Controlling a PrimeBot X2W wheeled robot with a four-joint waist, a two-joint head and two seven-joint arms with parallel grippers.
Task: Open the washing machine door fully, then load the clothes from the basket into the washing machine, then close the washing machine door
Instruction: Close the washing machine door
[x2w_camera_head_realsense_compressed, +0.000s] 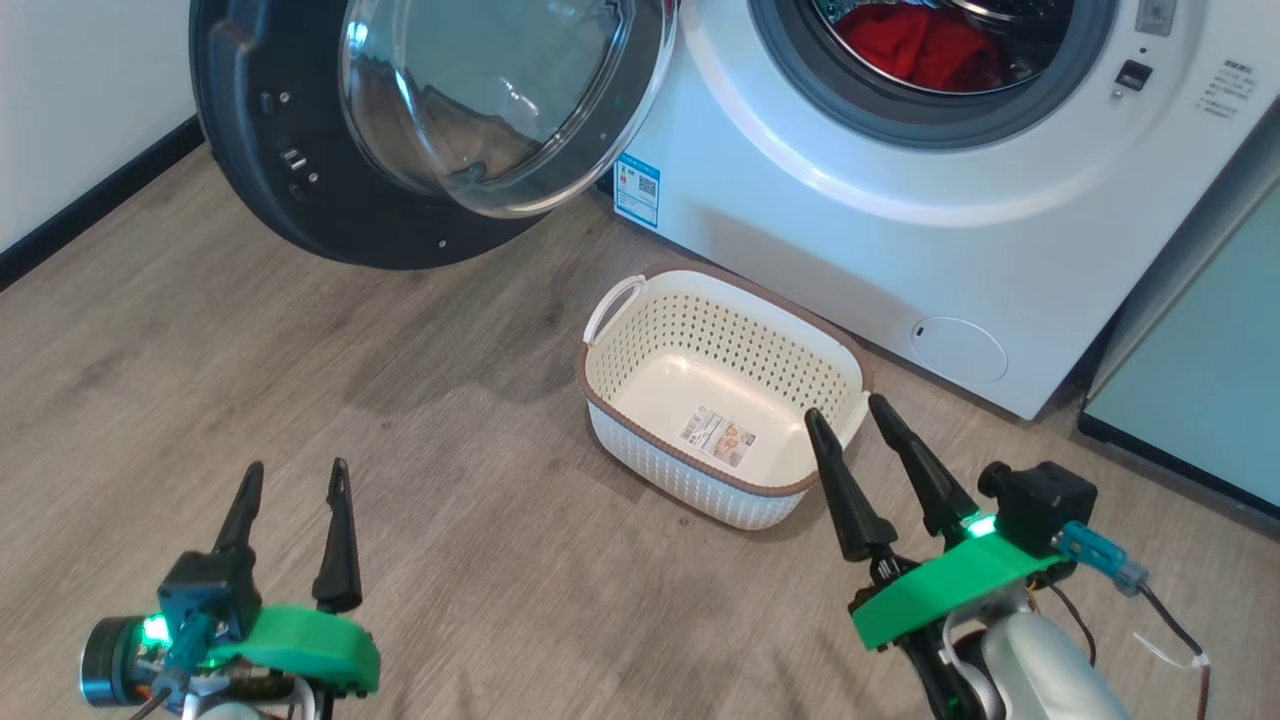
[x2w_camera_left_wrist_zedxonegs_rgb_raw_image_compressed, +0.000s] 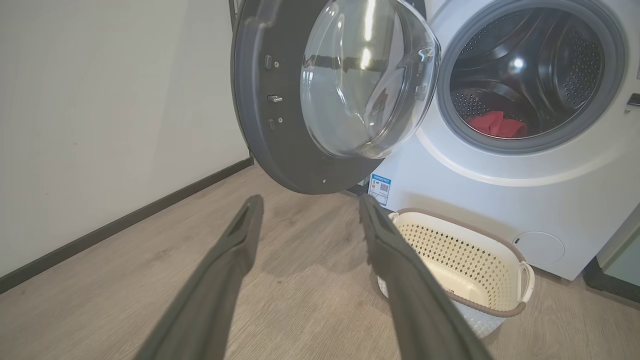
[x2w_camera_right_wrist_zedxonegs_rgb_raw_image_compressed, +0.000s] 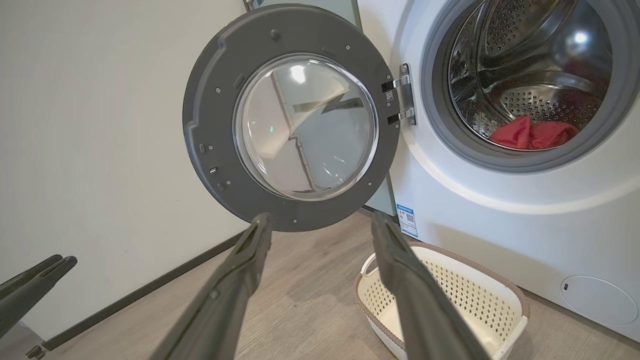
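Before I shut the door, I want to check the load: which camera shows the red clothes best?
The right wrist view: the clothes lie on the drum floor with most of the drum around them. The head view shows them large but close to its top edge; the left wrist view shows them smaller.

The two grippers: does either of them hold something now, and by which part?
Nothing is held. The left gripper and the right gripper are both open and empty; the clothes lie inside the washing machine.

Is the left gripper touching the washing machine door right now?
Apart. The head view shows bare floor between the left gripper and the washing machine door.
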